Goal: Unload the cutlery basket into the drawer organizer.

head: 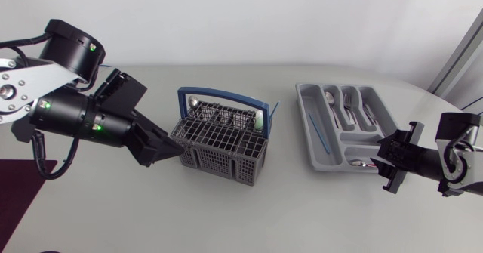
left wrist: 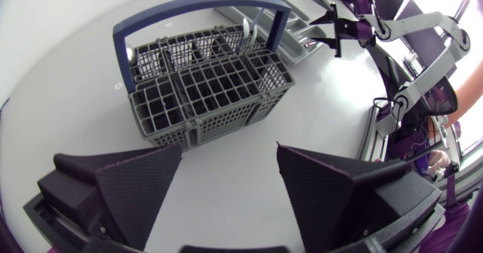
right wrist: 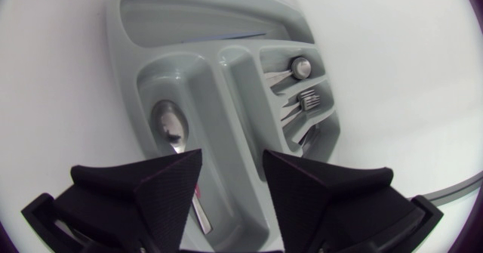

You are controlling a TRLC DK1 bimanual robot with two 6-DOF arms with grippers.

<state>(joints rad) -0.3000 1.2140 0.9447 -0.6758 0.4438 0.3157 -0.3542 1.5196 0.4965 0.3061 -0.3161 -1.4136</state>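
Cutlery basket [head: 223, 143] mid-frame with some cutlery inside, drawer organizer [head: 304, 109] right of centre. Left tool [head: 172, 149] wide, empty, beside basket. Right tool [right wrist: 232, 156] wide above organizer's spoon [right wrist: 170, 128]. Likely between items; next, grab another piece.

Pale grey table [head: 226, 215], matte top, rounded at far right; even diffuse light, soft faint shadows.

Setting: robotics lab, not a kitchen. Evidence: plain white desk [head: 249, 215], left arm [head: 75, 113] and right arm [head: 445, 162] at its sides, cutlery basket [head: 219, 158] and drawer organizer [head: 302, 94] laid out between them.
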